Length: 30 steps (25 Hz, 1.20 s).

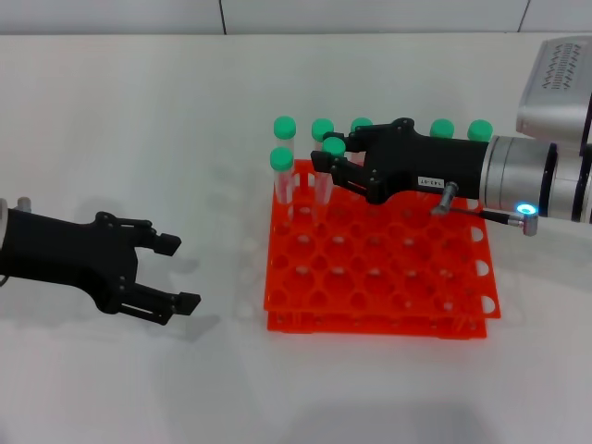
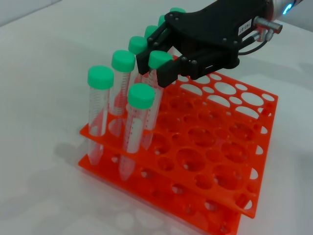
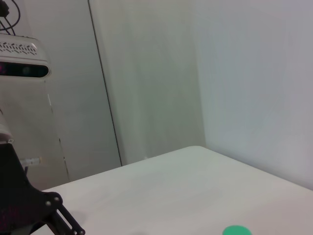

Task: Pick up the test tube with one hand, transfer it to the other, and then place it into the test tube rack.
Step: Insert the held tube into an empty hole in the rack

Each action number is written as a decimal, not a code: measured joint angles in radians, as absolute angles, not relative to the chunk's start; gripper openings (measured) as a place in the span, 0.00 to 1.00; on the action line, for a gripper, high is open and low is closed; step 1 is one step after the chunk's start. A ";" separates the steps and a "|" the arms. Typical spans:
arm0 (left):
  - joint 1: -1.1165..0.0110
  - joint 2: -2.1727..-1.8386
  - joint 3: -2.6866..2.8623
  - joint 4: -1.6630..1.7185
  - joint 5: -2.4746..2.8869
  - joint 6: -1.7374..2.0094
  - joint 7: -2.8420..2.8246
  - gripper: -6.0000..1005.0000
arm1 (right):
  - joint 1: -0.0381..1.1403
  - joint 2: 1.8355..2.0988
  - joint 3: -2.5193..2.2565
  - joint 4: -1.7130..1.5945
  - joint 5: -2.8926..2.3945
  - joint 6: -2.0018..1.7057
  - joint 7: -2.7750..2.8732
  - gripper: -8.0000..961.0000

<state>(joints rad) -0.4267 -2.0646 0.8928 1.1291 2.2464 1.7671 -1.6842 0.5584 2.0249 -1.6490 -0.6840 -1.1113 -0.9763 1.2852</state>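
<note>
Green-capped clear plastic test tube point(image 1: 326, 176) stands in the head view over a hole in the second row from the back of the bright orange-red two-tier rack point(image 1: 375, 268), its cap pinched by the black two-finger gripper with the small white label point(image 1: 326, 159) on the silver right arm with the blue light; the tube hangs upright, apparently so that it can drop straight through both tiers. Just beside it, toward the robot's left, another green-capped tube point(image 1: 281, 180) sits in the same row, and more green caps line the back row behind the gripper. The unlabelled black left gripper point(image 1: 178, 273) hovers well apart from the rack over the white table point(image 1: 139, 111), its fingers spread and holding nothing, so it looks parked with its share of the task done. In the left wrist view the labelled gripper point(image 2: 159, 66) reaches in from above the rack point(image 2: 234, 161), its fingertips point(image 2: 168, 73) closed on the cap of the held tube point(image 2: 151, 107), whose body runs down among three neighbouring tubes; whether its tip already rests in the lower tier cannot be told. Placement seems nearly complete, with release the remaining step. The right wrist view shows table, wall, one green cap point(image 3: 236, 230) at the edge and part of the other arm, not its own fingers.
</note>
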 joint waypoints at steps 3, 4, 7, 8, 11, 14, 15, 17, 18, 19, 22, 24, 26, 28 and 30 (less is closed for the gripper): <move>-0.438 -2.065 0.893 1.114 2.252 1.767 -1.684 0.88 | 0.559 2.025 -1.649 -0.684 -1.113 -0.976 1.285 0.28; -0.442 -2.065 0.893 1.109 2.254 1.766 -1.684 0.88 | 0.559 2.025 -1.649 -0.684 -1.114 -0.976 1.285 0.28; -0.449 -2.065 0.893 1.100 2.262 1.761 -1.684 0.88 | 0.560 2.024 -1.649 -0.684 -1.114 -0.975 1.285 0.28; -0.451 -2.065 0.893 1.099 2.263 1.760 -1.684 0.88 | 0.561 2.024 -1.649 -0.684 -1.115 -0.975 1.285 0.28; -0.453 -2.065 0.893 1.099 2.264 1.759 -1.684 0.88 | 0.562 2.023 -1.649 -0.684 -1.115 -0.975 1.285 0.28; -0.455 -2.065 0.893 1.098 2.264 1.759 -1.684 0.88 | 0.562 2.023 -1.649 -0.684 -1.115 -0.974 1.285 0.28; -0.455 -2.065 0.893 1.098 2.264 1.759 -1.684 0.88 | 0.563 2.023 -1.649 -0.684 -1.115 -0.972 1.285 0.28; -0.456 -2.065 0.893 1.098 2.264 1.759 -1.683 0.88 | 0.565 2.023 -1.649 -0.684 -1.114 -0.970 1.285 0.28; -0.456 -2.065 0.893 1.098 2.264 1.759 -1.683 0.88 | 0.566 2.023 -1.649 -0.684 -1.114 -0.969 1.285 0.28; -0.456 -2.065 0.893 1.098 2.264 1.759 -1.683 0.88 | 0.568 2.023 -1.649 -0.684 -1.114 -0.969 1.285 0.28; -0.456 -2.065 0.893 1.098 2.264 1.759 -1.683 0.88 | 0.570 2.023 -1.649 -0.684 -1.113 -0.969 1.285 0.28; -0.457 -2.065 0.893 1.098 2.264 1.759 -1.683 0.88 | 0.571 2.023 -1.649 -0.684 -1.113 -0.969 1.285 0.28; -0.457 -2.065 0.893 1.098 2.264 1.759 -1.683 0.88 | 0.571 2.023 -1.649 -0.684 -1.113 -0.970 1.285 0.28; -0.457 -2.064 0.893 1.098 2.264 1.759 -1.683 0.88 | 0.572 2.022 -1.649 -0.684 -1.113 -0.971 1.285 0.28; -0.457 -2.064 0.893 1.098 2.264 1.759 -1.683 0.88 | 0.572 2.022 -1.649 -0.684 -1.112 -0.973 1.285 0.28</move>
